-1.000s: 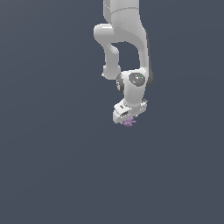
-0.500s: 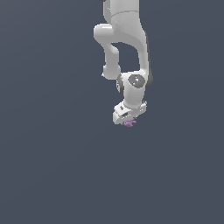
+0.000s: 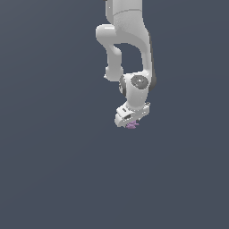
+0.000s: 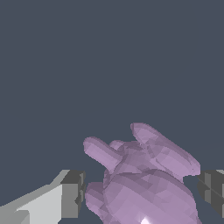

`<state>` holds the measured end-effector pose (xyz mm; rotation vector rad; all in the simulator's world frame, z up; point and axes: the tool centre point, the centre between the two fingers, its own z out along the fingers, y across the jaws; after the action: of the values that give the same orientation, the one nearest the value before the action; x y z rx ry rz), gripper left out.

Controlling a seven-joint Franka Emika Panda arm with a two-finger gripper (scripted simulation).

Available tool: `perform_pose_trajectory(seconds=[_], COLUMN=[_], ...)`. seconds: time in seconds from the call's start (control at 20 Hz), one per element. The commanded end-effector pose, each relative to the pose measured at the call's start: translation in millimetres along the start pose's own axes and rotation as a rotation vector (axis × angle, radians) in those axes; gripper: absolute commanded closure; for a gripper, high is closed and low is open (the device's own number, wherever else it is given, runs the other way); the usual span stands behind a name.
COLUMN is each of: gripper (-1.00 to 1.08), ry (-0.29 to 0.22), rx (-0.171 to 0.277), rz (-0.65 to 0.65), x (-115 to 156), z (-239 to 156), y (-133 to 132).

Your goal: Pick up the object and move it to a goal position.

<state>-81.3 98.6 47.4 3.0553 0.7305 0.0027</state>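
The object (image 4: 144, 183) is a pale-purple lumpy thing with short stubby protrusions. In the wrist view it fills the space between my two dark fingertips (image 4: 72, 194), and both pads sit against its sides. My gripper (image 4: 142, 192) is shut on the object. In the exterior view the white gripper (image 3: 130, 122) points downward at the end of the arm, a little to the exterior view's right of centre. Only a small part of the object (image 3: 131, 126) shows below it; the rest is hidden by the hand.
A plain dark grey-blue surface (image 3: 53, 170) fills both views around the arm. The white arm (image 3: 127, 40) comes down from the top of the exterior view. Nothing else is in view.
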Motion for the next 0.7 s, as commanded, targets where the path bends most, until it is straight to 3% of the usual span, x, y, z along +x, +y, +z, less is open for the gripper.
perform_pose_trajectory(seconds=[0.0, 0.65], gripper=[1.08, 1.08], ry=[0.001, 0.001], rx=[0.0, 0.001], rz=[0.0, -0.001], x=[0.6, 5.9], z=[-6.5, -96.4], y=[2.3, 30.8])
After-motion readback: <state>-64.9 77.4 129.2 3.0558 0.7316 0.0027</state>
